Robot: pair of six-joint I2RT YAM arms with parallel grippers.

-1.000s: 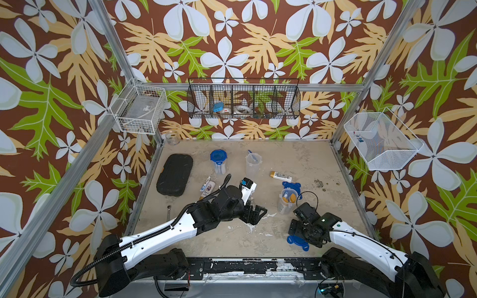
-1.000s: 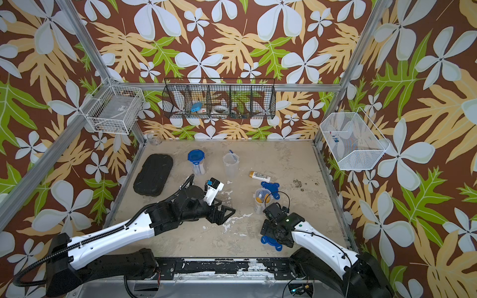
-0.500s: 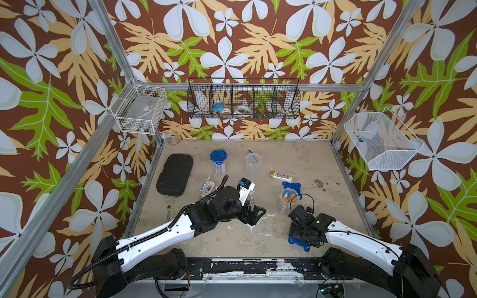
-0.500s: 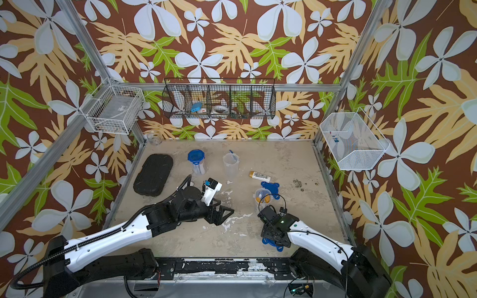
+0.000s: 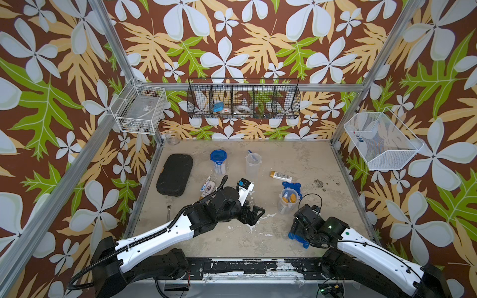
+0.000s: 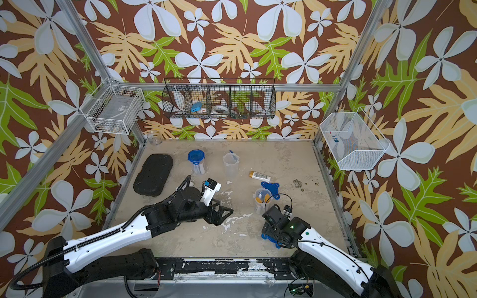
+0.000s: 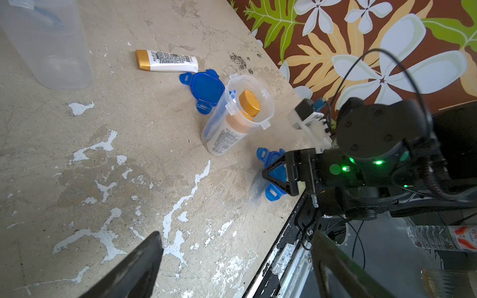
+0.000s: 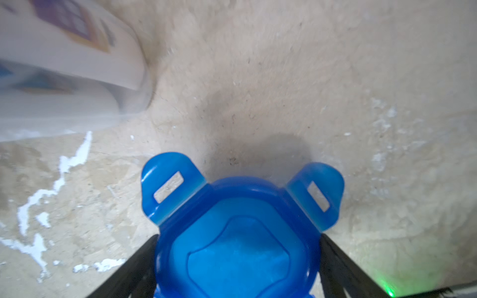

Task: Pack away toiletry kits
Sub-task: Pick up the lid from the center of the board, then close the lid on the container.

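Note:
My right gripper (image 5: 297,236) is shut on a blue four-tab lid (image 8: 237,247) low over the table near the front edge; its black fingers press both sides of the lid. Just behind it an open clear cup (image 5: 286,204) holds gold-capped bottles (image 7: 249,103), with another blue lid (image 5: 291,186) lying behind that cup. A lidded cup (image 5: 219,161) and an open cup with a toothbrush (image 5: 252,163) stand further back. A gold-capped white bottle (image 5: 280,176) and toothpaste tubes (image 5: 207,185) lie loose. My left gripper (image 5: 254,214) hangs open and empty over mid-table.
A black oblong case (image 5: 175,175) lies at the left, a glass jar (image 5: 172,137) sits in the back-left corner, and a small wrench (image 5: 168,212) lies by the left edge. Wire baskets hang on the left (image 5: 139,109), back (image 5: 244,99) and right (image 5: 382,142) walls.
My right gripper's jaws have narrowed onto the blue lid and risen slightly. The left arm has barely moved.

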